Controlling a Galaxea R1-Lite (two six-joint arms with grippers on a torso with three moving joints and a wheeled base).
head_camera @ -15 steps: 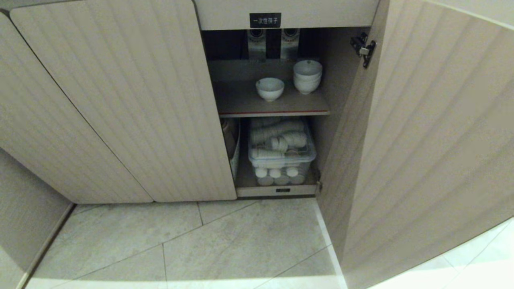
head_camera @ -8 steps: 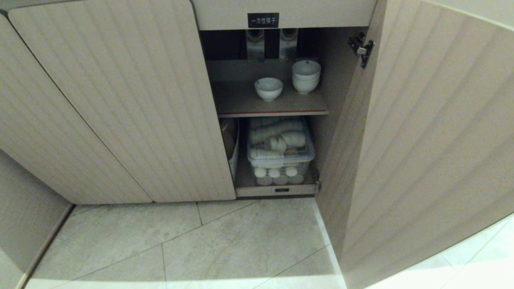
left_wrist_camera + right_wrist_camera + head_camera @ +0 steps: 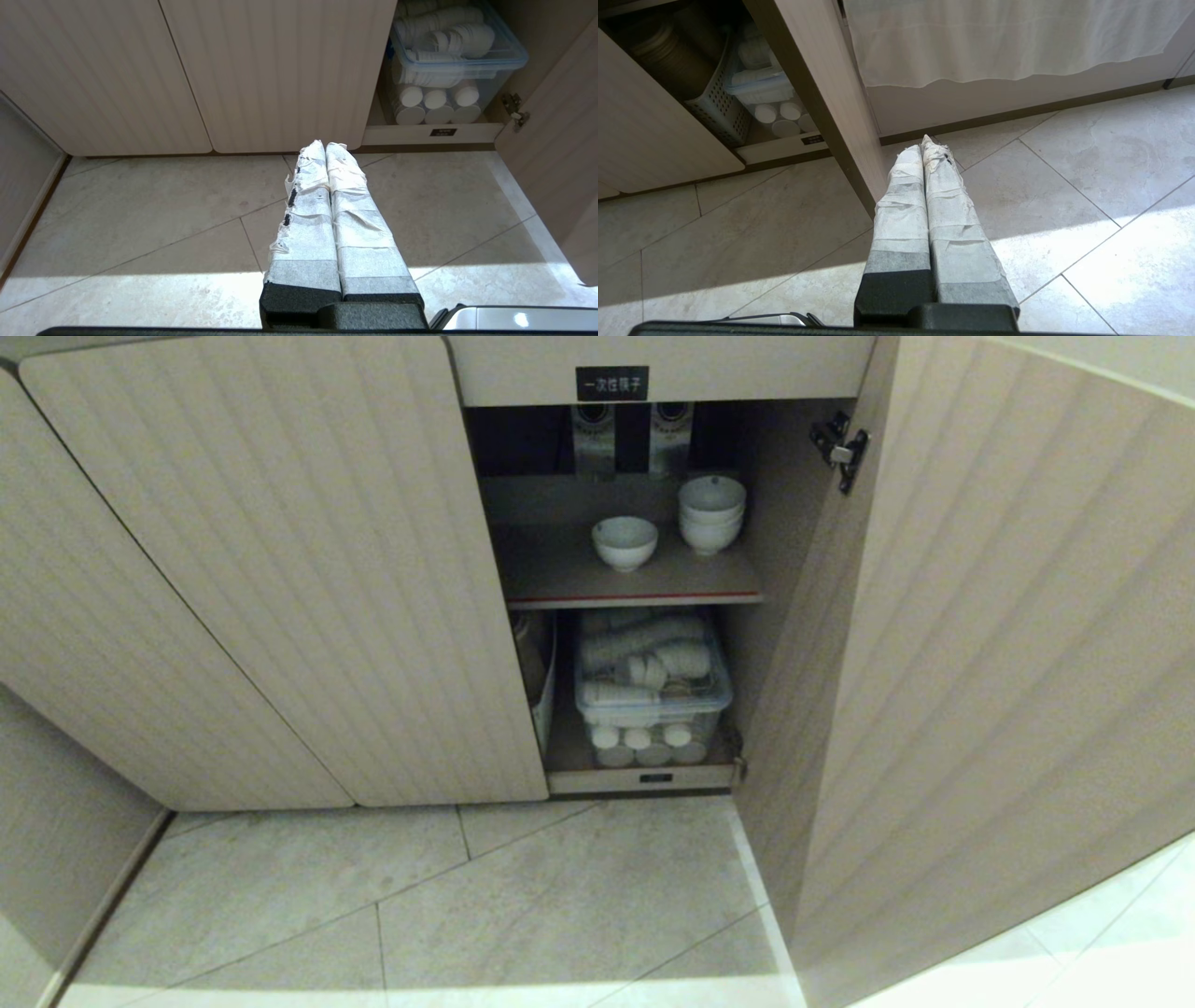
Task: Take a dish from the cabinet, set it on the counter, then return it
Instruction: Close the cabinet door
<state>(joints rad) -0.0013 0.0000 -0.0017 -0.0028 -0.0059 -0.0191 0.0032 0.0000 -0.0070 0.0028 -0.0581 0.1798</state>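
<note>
The cabinet (image 3: pixel 280 569) stands with its right door (image 3: pixel 980 663) swung wide, under a black label (image 3: pixel 611 383). On its red-edged shelf (image 3: pixel 635 599) a small white dish (image 3: pixel 624 541) stands alone, upright. A short stack of the same bowls (image 3: pixel 711 513) sits to its right. Neither arm shows in the head view. My left gripper (image 3: pixel 325 145) hangs shut and empty above the floor tiles in front of the closed door. My right gripper (image 3: pixel 924 144) is shut and empty too, low over the floor beside the open door's edge (image 3: pixel 831 116). The counter is out of view.
Below the shelf a clear plastic bin (image 3: pixel 653 691) holds several white cups, with a perforated basket (image 3: pixel 724 116) to its left. A white gauzy cloth (image 3: pixel 994 42) hangs over the niche right of the open door. Grey floor tiles (image 3: pixel 560 896) lie in front.
The whole head view has shifted very slightly to the left. The bowls and the door stand as before.
</note>
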